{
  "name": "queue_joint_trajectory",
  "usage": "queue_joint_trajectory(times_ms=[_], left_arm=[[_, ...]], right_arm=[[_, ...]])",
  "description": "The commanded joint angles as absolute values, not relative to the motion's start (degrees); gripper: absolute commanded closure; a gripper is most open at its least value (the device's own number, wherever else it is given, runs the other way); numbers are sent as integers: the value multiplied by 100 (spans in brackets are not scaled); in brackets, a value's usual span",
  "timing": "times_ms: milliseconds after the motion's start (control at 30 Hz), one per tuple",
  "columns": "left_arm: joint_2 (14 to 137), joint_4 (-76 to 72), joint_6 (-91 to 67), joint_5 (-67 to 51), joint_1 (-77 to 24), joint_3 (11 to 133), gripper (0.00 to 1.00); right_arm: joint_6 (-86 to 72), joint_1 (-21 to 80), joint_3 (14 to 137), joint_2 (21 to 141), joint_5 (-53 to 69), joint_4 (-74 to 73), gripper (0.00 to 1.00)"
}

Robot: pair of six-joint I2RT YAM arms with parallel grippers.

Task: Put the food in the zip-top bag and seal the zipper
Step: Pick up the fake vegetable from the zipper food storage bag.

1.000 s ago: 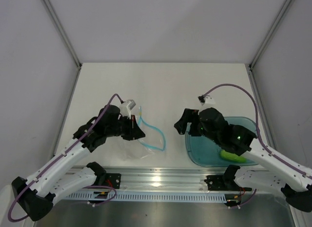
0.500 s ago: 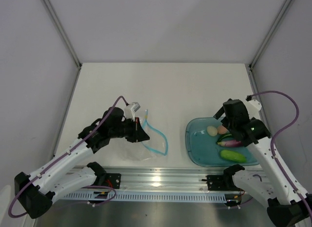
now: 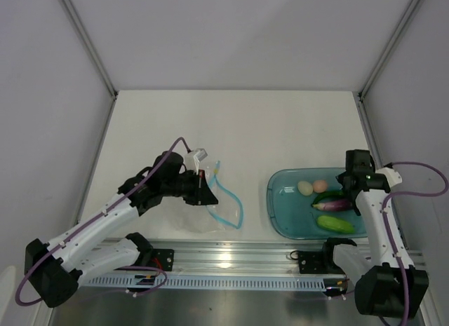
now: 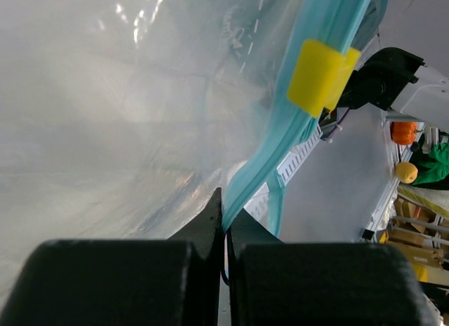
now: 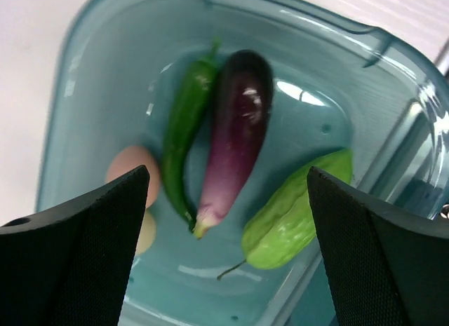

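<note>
Where the two fingers of the left gripper [image 4: 224, 221] press tightly together, the light blue zipper [image 4: 266, 151] is pinched between their tips, so the gripper is clamped on the mouth edge of the zip-top bag [image 4: 105, 116]. A yellow slider [image 4: 319, 77] sits on the strip a little farther along. Seen from above, the zipper curves away from the fingers in an open loop toward the near edge of the table [image 3: 231, 123], with the clear crinkled film beside it; whether the film rests on the table cannot be told.

The right gripper [image 5: 226, 179] has its fingers spread wide and holds nothing. It hangs over the teal tray [image 5: 77, 80] on the right side of the table, well apart from the bag. All the food lies in that tray: the dark purple eggplant [image 5: 238, 130] touches the dark green pepper [image 5: 184, 130] along its side, the light green cucumber [image 5: 298, 214] lies just beside the eggplant's other side, and the pink egg [image 5: 130, 168] and cream egg [image 5: 146, 231] sit together beyond the pepper.
</note>
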State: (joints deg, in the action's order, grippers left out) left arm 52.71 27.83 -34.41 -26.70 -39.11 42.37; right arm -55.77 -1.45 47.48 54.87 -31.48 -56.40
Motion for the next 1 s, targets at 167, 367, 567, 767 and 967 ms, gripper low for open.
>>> queue_joint_trajectory(times_ms=[167, 367, 567, 767, 967], left_arm=[[5484, 2971, -3366, -3014, -3964, 4842, 99], [5511, 3050, -3349, -3050, -3964, 4887, 99], [5432, 3164, -3278, -3032, -3973, 4860, 100], [5449, 3199, -3226, -2953, -3973, 4878, 99], [5528, 3155, -3217, -2988, -3973, 4869, 100]], right_arm=[[-5511, -1564, 4184, 5616, -2637, -4957, 8], [-5282, -1854, 3929, 5818, -2189, -4238, 12], [-5309, -1863, 3779, 6240, -2083, -3763, 16], [-5414, -1863, 3639, 6381, -2188, -3657, 20], [-5467, -1863, 3525, 6504, -2364, -3622, 25]])
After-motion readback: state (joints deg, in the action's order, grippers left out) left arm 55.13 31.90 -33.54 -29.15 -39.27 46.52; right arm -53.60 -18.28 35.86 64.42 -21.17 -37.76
